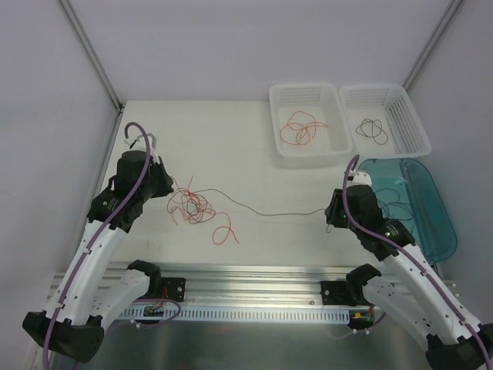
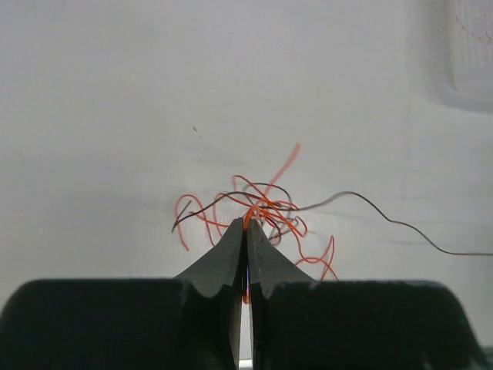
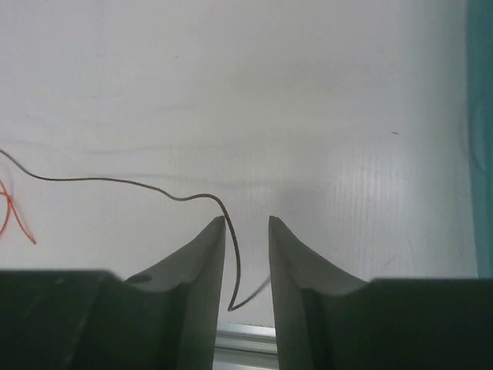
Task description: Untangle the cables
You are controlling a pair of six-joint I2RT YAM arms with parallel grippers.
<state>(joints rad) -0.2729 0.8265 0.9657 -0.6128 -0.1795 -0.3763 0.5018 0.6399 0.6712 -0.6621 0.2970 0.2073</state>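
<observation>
Cables lie mostly in one knot on the white table, left of centre: red-orange loops snarled with dark strands, and one red-orange curl trailing toward the near edge. One dark strand runs out of the knot in a long, nearly straight line to the right, its far end at the right gripper. That gripper's jaws stand a little apart; the strand's tip hangs loose in the gap and looks to be touching neither finger, so nothing is held there. At the knot itself, the left gripper has its jaws pressed together, pinching a red-orange strand at the heart of the snarl.

At the table's far right, a clear basket holds a bundle of red-orange wires, and its neighbour basket holds a single dark wire, which suggests sorting by colour is under way. A teal bin lies just behind the right arm.

By this reckoning the job is partly done. The drawn-out dark strand is still caught in the knot and not yet binned, and the several red-orange and dark wires in the knot are not yet separated.
</observation>
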